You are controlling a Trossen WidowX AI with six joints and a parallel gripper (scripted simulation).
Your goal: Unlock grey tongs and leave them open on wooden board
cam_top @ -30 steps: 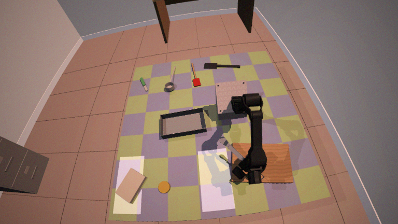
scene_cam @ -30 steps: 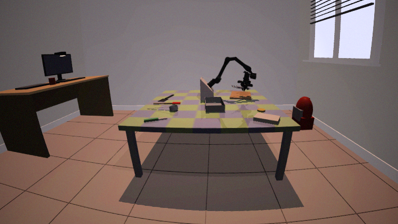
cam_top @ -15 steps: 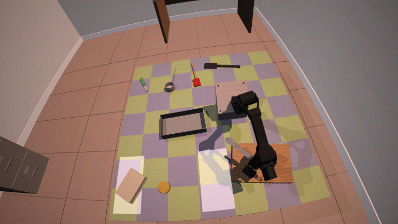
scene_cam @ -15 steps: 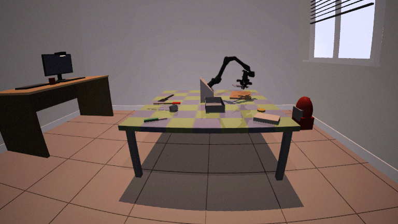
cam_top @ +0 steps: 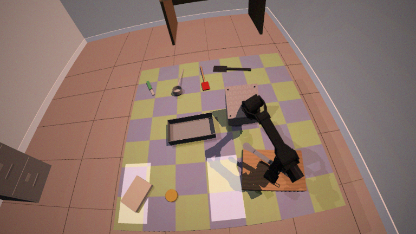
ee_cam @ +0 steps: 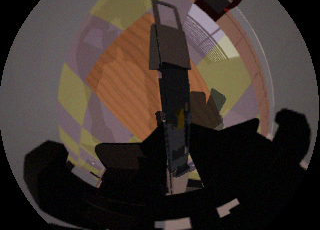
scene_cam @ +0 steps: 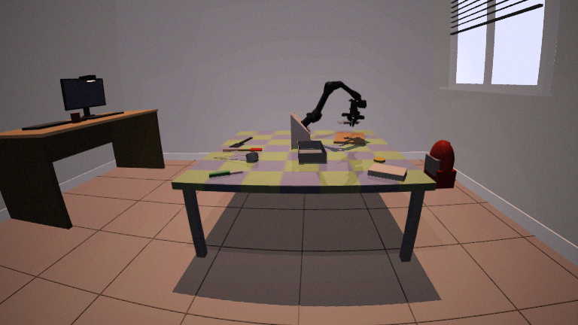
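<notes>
The gripper (cam_top: pixel 272 171) (scene_cam: pixel 352 119) (ee_cam: pixel 174 135) is shut on the grey tongs and holds them above the wooden board (cam_top: pixel 290 187) (scene_cam: pixel 339 138) (ee_cam: pixel 120 75). The tongs (cam_top: pixel 257 153) (scene_cam: pixel 342 123) (ee_cam: pixel 172 45) stick out on both sides of the gripper, with a pale broad end toward the board's back left in the top view and a thin looped end at the front. They look close to level. In the wrist view their two arms lie close together; whether the lock has let go cannot be told. The gripper hides their middle.
The roasting tin (cam_top: pixel 190 118) (scene_cam: pixel 313 158) stands left of the board with nothing across it. A pinkish block (cam_top: pixel 136 193) (scene_cam: pixel 387 171) and an orange disc (cam_top: pixel 171 195) (scene_cam: pixel 379 159) lie farther left. The arm's base plate (cam_top: pixel 237 99) is behind. Several utensils lie at the back.
</notes>
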